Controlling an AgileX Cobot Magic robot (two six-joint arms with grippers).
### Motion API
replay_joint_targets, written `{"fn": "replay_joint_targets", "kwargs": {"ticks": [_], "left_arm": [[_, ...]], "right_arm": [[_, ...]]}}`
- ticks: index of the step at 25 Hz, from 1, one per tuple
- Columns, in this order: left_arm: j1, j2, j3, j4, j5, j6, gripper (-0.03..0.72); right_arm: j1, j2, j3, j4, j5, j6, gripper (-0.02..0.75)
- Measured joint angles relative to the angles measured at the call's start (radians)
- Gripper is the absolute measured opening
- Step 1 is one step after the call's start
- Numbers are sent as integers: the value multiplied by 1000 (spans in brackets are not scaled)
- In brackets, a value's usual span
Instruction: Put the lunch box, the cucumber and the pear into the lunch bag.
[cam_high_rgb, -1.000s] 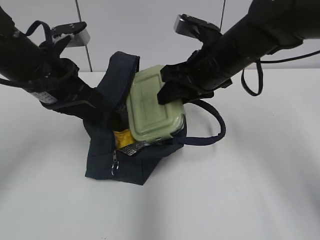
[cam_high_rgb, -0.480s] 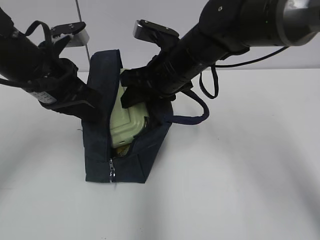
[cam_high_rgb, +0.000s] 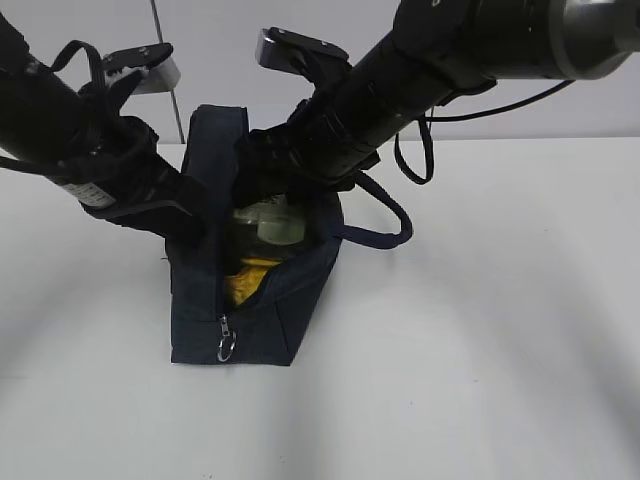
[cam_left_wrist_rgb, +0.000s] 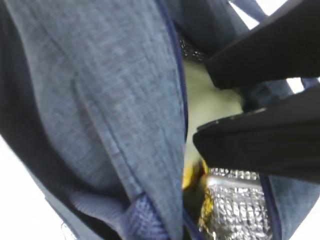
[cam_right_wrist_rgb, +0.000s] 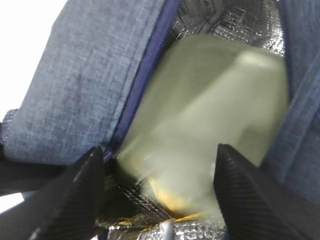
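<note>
The navy lunch bag (cam_high_rgb: 285, 305) stands upright with its mouth open. Down inside it sits the lunch box (cam_high_rgb: 268, 226), pale green lid showing, on top of the yellow pear (cam_high_rgb: 243, 283). My right gripper (cam_high_rgb: 272, 185) is at the bag's mouth, open. In the right wrist view its fingers (cam_right_wrist_rgb: 80, 195) stand wide apart above the blurred lunch box (cam_right_wrist_rgb: 210, 110) and the pear (cam_right_wrist_rgb: 168, 197). My left gripper (cam_high_rgb: 195, 222) is shut on the bag's left wall. The left wrist view shows bag fabric (cam_left_wrist_rgb: 110, 100), lunch box (cam_left_wrist_rgb: 205, 100) and pear (cam_left_wrist_rgb: 192, 172). The cucumber is hidden.
The bag's loop handle (cam_high_rgb: 388, 222) hangs to the right under the right arm. A metal ring pull (cam_high_rgb: 227, 349) dangles at the bag's front corner. Silver foil lining (cam_left_wrist_rgb: 235, 207) shows inside. The bag stands on a white table (cam_high_rgb: 480, 350).
The right gripper moved across at the bag's mouth with the lunch box and opened. The box has dropped inside, and the bag's walls have risen around it.
</note>
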Motion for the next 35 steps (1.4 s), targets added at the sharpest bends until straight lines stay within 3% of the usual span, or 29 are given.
{"fn": "replay_joint_targets", "kwargs": {"ticks": [8,18,24,26,32,35], "left_arm": [[0,0,0,0,0,0,1],[0,-1,0,7,2,0,1],[0,-14,0,15,0,18,18],[0,-30,0,16,-7,23,83],[0,-114,12,15,-53,40,379],[0,-169,57,8,-128,73,422]], "right_arm": [[0,-30,-3,-60,10,0,529],[0,-175,-10,-229,68,3,528],[0,-184,-10,-320,122,38,442],[0,-184,-10,-329,123,47,426],[0,-184,-10,-333,140,85,417],[0,-184,-10,-339,189,108,413]]}}
